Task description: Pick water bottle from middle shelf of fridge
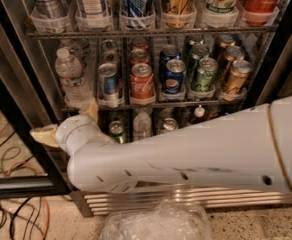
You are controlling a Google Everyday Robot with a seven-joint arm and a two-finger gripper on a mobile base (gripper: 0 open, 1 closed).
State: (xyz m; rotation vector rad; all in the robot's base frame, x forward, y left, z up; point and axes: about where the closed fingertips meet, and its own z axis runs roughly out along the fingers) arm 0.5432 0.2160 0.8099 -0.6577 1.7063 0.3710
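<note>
Water bottle [72, 78] stands inside the fridge [18, 119], at the left end of the middle shelf [151, 105], beside the cans. The arm [186, 154] crosses below it. Its gripper [68, 121] sits just under the bottle, fingers spread, holding nothing. The bottle is probably light, thin-walled and slippery, so grip the ribbed body midway. Readable: Coca-Cola can [142, 81], Pepsi can [174, 81]. The bottle's label is illegible.

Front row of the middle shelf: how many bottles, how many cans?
Water bottle: 1
Cans: 5, silver, red, blue, green, gold
Total: 6
Pincer: open, just below the bottle at the middle shelf's left end.
</note>
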